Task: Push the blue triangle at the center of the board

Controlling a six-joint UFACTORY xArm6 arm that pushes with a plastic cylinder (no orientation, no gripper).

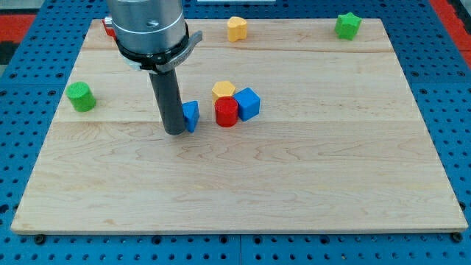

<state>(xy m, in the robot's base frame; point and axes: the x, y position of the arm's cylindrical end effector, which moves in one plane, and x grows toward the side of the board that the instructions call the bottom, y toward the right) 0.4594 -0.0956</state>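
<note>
My tip (175, 131) stands on the board (294, 199), a little to the view's left of the middle. It is a plain dark rod, with nothing to spread or press together, and it holds nothing. The rod stands upright, and above it the grey body of the arm (147, 26) covers a part of the board's top left area.

The blue triangle (191, 115) is directly at the view's right of my tip. It touches the rod, or it is almost touching; I cannot tell which. The triangle lies slightly to the left of the board's center.

Near to the right of the triangle, but apart from it, there is a small group of three blocks that touch each other. The red cylinder (226, 112) is at the front. The yellow block (224, 90), which seems to have six sides, is behind it. The blue cube (248, 103) is at the right side of the two.

A green cylinder (81, 96) stands alone near the left edge of the board, well apart from my tip. Another yellow block (236, 29) is at the top edge, near the middle of it. A green star (348, 25) is near the top right corner. A red block (109, 28) shows only a little at the top left, behind the arm, and its shape is hidden.
</note>
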